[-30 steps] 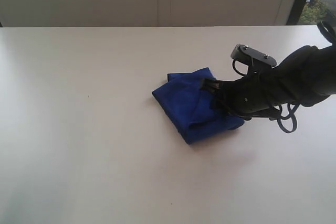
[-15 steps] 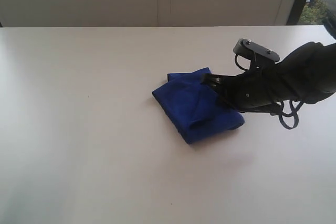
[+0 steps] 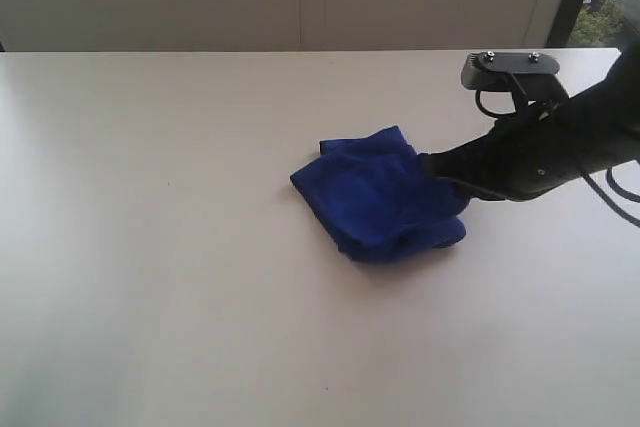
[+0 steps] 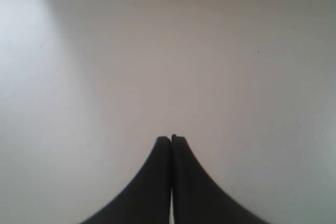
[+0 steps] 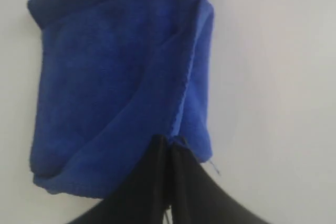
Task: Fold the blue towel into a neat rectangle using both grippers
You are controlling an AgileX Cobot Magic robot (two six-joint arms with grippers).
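The blue towel [image 3: 375, 202] is lying on the white table [image 3: 150, 247], a little right of the middle in the exterior view. It is sitting as a folded, somewhat lumpy bundle rather than a flat sheet. Its edges are not lining up squarely, and one corner is poking out at the far left side of the bundle.

The right gripper [image 3: 424, 164] is reaching in from the right side of the exterior view and is meeting the towel's right edge. In the right wrist view the towel [image 5: 115, 77] is filling most of the picture, with an upper layer running diagonally across a lower one. The right gripper [image 5: 168, 141] is showing its two black fingers pressed together, with the tips resting right at the hem of that upper layer. Whether any cloth is caught between them I cannot tell. A flat black plate [image 3: 510, 63] with two screws is riding on top of the right arm, and black cable is looping beside it.

The left gripper [image 4: 171, 139] is appearing only in its own wrist view. Its fingers are closed tip to tip, holding nothing, and are hanging over bare white table [image 4: 168, 51], well away from the towel.
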